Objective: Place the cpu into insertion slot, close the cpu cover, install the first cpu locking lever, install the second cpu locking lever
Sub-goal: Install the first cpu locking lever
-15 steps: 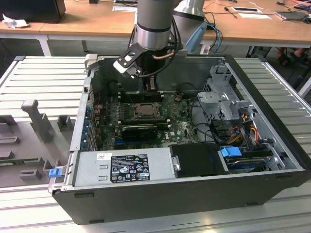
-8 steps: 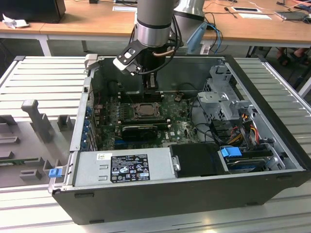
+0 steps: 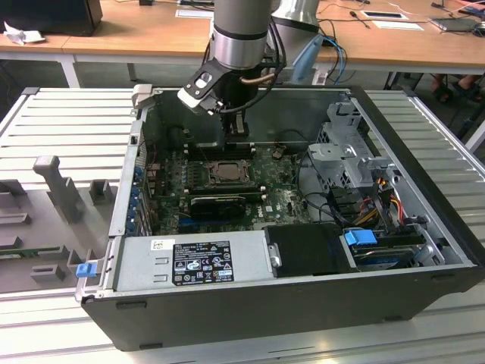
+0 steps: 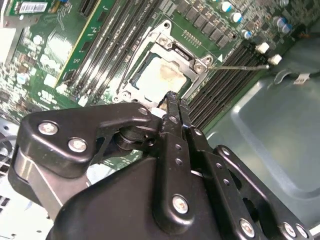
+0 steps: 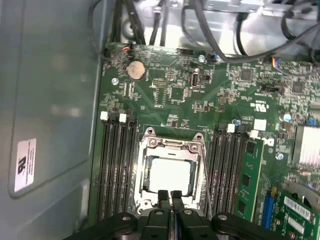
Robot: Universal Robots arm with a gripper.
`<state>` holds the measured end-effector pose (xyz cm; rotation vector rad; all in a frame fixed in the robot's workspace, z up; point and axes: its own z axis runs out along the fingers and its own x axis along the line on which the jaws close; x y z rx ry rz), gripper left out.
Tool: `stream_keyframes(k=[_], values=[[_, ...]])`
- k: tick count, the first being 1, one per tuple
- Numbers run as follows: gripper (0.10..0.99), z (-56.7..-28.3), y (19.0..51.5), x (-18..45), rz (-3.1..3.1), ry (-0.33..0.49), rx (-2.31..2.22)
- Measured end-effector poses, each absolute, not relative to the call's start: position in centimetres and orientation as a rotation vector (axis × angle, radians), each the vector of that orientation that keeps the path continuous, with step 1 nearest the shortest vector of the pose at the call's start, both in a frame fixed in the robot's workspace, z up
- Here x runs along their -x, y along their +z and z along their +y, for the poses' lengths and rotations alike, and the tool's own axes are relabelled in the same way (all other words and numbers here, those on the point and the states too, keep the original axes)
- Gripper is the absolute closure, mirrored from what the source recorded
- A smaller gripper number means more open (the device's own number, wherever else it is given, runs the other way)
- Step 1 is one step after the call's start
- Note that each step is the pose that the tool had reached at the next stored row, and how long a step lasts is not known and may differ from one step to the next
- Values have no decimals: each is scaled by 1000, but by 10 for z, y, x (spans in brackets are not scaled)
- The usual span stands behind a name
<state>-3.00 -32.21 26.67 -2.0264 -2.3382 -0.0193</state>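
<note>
A ribbed metal table point(image 3: 68, 114) carries an open computer case point(image 3: 250, 318) lying on its side. The arm point(image 3: 239, 38) comes down into the case from above.

In the exterior view, a grey power supply point(image 3: 189, 258) lies inside along the case wall nearest the camera. A black box point(image 3: 307, 246) sits just beside it, toward the exterior view's right. A silvery drive cage point(image 3: 341, 152) fills the case's corner on that right side, with coloured cables point(image 3: 379, 193) hanging by it.

A green motherboard point(image 5: 170, 90) covers the case floor. Long black memory slots point(image 5: 117, 165) run along both sides of the insertion slot point(image 5: 150, 134), and a green memory module point(image 5: 250, 175) stands in one of them.

The insertion slot sits near the middle of the board. The cpu cover point(image 5: 197, 170) lies flat on the slot. The cpu point(image 5: 170, 175) sits inside the slot, its pale face showing through the cover's cut-out.

In the second wrist view, a thin locking lever point(image 4: 240, 66) sticks out from one slot corner across the memory slots.

The gripper point(image 5: 169, 194) hangs at the edge of the insertion slot, its fingers drawn together with only a sliver between them and nothing visible in the grip. Whether the tips touch the cover, I cannot tell.

A round coin battery point(image 5: 135, 70) sits near the board's corner
</note>
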Motion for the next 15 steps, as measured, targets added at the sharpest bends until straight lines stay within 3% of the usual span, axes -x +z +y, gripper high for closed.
stream_keyframes(k=[15], values=[[929, -322, 263, 30, -2651, -54, 1625]])
